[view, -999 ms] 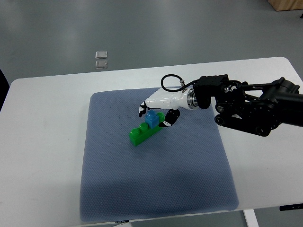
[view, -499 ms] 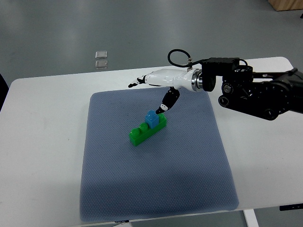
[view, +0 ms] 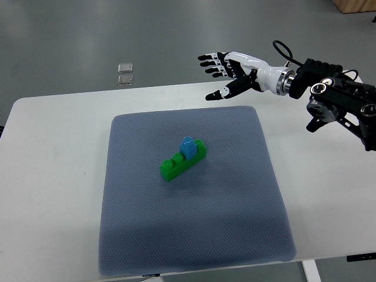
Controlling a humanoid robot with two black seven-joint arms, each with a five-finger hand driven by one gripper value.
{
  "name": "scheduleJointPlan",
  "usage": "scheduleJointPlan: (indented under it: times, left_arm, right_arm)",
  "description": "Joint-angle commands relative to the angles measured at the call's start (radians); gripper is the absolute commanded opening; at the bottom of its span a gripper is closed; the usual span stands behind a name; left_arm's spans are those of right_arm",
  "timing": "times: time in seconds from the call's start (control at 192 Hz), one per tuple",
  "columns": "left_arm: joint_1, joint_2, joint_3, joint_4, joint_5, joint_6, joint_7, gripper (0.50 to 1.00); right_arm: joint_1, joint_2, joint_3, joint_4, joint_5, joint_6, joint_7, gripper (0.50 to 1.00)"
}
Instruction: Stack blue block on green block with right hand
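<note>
mat (view: 147,235) covers most of the table (view: 53,176). green block (view: 174,167) lies mid-mat, well down-left of the hand, blue block (view: 188,145) seated just right of its middle. right hand (view: 232,71) hovers past the mat's far edge, fingers spread, holding nothing, arm coming in from the right.

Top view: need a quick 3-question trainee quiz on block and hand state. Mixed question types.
1. True or false: the blue block sits on the green block.
2. The right hand is: A) gripping the blue block, B) open and clear of both blocks, C) flat on the mat.
3. Fill in: the blocks rest on a grey-blue ____.

Key: 1 true; 2 B; 3 mat.
</note>
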Motion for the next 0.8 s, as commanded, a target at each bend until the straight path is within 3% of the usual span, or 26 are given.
scheduleJointPlan:
  times: [0.0,0.146,0.323,0.796]
  left_arm:
    - [0.0,0.0,0.0,0.0,0.0,0.0,0.0,1.0]
    - [0.0,0.0,0.0,0.0,0.0,0.0,0.0,1.0]
    - [0.0,0.0,0.0,0.0,0.0,0.0,0.0,1.0]
    - [0.0,0.0,0.0,0.0,0.0,0.0,0.0,1.0]
  right_arm:
    - [-0.056,0.007,0.011,-0.025,0.236,-0.001,0.003,0.921]
    - [-0.124,0.056,0.06,-0.042,0.401,-0.009,0.011,0.921]
    - [-0.21,0.151,0.154,-0.151,0.411,-0.003,0.012,0.924]
    - [-0.216,0.152,0.14,-0.169,0.404,-0.003,0.011,0.924]
